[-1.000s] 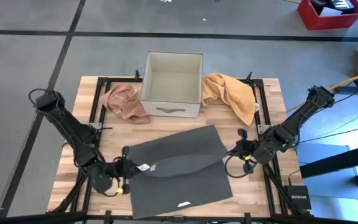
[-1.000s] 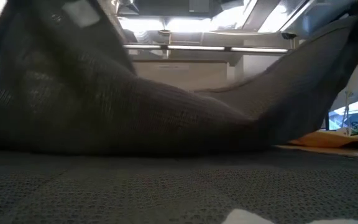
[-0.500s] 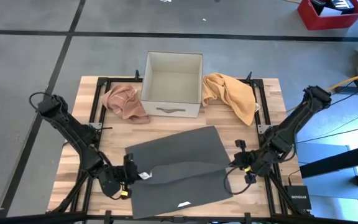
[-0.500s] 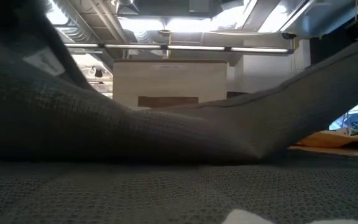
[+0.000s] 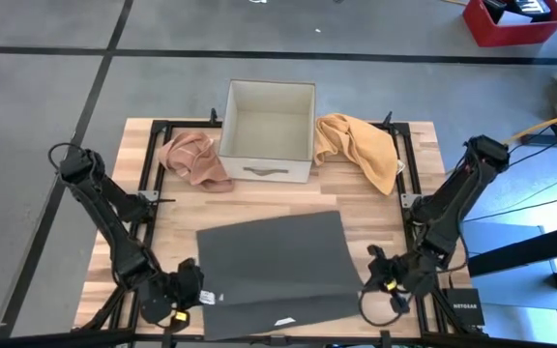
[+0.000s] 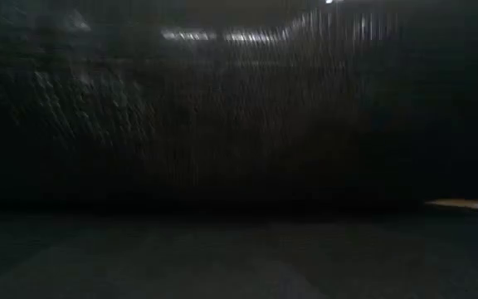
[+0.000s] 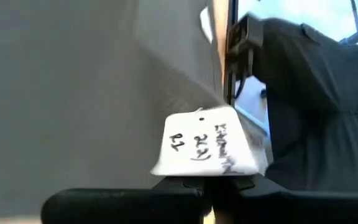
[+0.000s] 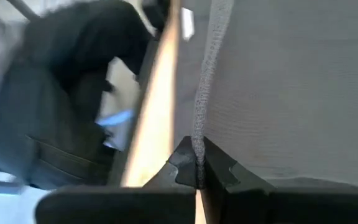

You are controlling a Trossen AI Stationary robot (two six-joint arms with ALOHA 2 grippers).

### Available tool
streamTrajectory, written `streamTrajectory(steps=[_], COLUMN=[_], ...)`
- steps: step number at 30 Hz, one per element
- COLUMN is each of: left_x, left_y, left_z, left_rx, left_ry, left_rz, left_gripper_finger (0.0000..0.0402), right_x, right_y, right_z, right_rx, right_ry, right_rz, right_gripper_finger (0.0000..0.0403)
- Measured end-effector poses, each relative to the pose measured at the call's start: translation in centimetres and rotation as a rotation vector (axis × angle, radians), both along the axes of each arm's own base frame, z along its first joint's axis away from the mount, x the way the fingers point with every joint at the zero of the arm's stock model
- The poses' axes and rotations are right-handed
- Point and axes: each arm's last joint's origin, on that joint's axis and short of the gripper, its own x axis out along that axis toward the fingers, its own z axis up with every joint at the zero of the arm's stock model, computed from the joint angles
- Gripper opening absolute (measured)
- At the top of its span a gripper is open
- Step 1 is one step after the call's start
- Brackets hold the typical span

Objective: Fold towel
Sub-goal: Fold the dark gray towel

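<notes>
Lying across the front half of the wooden surface (image 5: 162,208) is a dark grey towel (image 5: 274,256), doubled over so that its upper layer covers most of the lower one, with a strip of the lower layer showing along the front edge. A small white label (image 5: 284,318) shows on that strip near the front edge.

The left gripper (image 5: 193,288) is held well above the surface at the towel's front left corner, its fingers pinched together on the cloth; in the left wrist view a white tag with handwriting (image 7: 207,144) rests just above the closed fingertips. The right gripper (image 5: 379,281) is at the towel's front right corner, near the right edge of the surface, and is likewise clamped on the towel: in the right wrist view the cloth's edge runs straight down into the closed fingers (image 8: 219,171).

Behind the towel, at the middle of the back edge, stands an open beige fabric box (image 5: 268,130). A crumpled pink cloth (image 5: 193,159) lies just beside the box towards the back left corner, and a crumpled orange cloth (image 5: 360,147) lies on its other side towards the back right corner.

The low view is almost wholly filled by dark cloth close to the camera, with only a thin sliver of orange at one side.
</notes>
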Motion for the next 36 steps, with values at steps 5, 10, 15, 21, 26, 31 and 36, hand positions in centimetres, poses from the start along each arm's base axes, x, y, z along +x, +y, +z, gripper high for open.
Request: streamTrajectory(steps=[5,10,15,21,26,31,36], left_x=[-0.5,0.1,-0.1,-0.1,0.1,0.0,0.4], left_y=[-1.1,-2.0,-2.6,-2.6,-2.5,-2.5,-2.3], left_z=[-1.1,-2.7,-3.8,-4.0,-4.2,-4.3,-4.3], left_rx=[-0.021,-0.006,-0.026,-0.032,-0.028,-0.01,0.007], left_ry=[0.033,0.062,0.135,0.164,0.167,0.168,0.167], left_rz=[0.01,-0.019,-0.054,-0.048,-0.047,-0.071,-0.088], left_gripper_finger=[0.0001,0.0001,0.0001,0.0001,0.0002,0.0033,0.0084], right_x=[0.3,0.5,0.9,1.0,0.9,0.8,0.8], right_y=[1.5,2.1,2.8,3.1,2.9,2.8,2.8], right_z=[-1.0,-2.4,-2.8,-3.6,-3.8,-3.9,-3.9], right_rx=[0.021,-0.001,0.037,0.026,0.017,0.014,0.011], right_ry=[-0.001,0.06,0.058,0.095,0.117,0.139,0.139], right_rz=[0.014,0.03,0.041,0.063,0.037,0.02,0.021], right_gripper_finger=[0.0006,0.0003,0.0015,0.0008,0.0035,0.0075,0.0117])
